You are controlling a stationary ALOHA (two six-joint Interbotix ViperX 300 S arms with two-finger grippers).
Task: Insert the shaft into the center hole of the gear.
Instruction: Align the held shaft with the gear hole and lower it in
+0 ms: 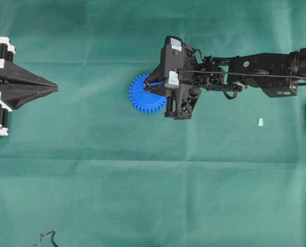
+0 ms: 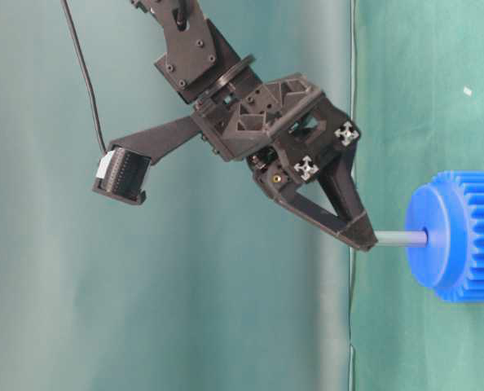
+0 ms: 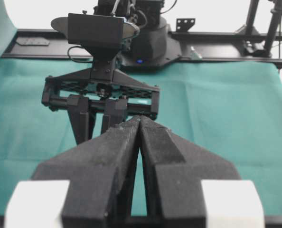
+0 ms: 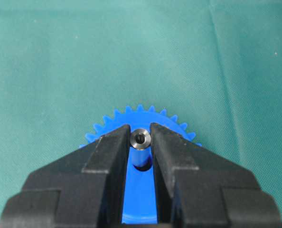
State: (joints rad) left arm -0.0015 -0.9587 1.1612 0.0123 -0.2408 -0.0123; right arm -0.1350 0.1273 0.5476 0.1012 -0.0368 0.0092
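Shaft (image 4: 141, 138), one, is clamped by your right gripper (image 4: 141, 142) over one gear (image 1: 142, 93). Your left gripper (image 3: 140, 124) sits clenched far left; one pale chip (image 1: 260, 122) lies right.

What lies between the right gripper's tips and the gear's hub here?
Only the shaft, pinched by the right gripper, spans that gap and meets the gear at the center hole; the table-level view shows it best.

A table covered by a creased green cloth (image 1: 91, 195) carried the objects. The blue gear (image 1: 142, 95) lay flat on the cloth near the middle, somewhat toward the far edge. A small pale chip (image 1: 260, 122) lay well apart from it toward the right edge. A thin bent wire (image 1: 47, 238) lay at the near edge, toward the left corner.
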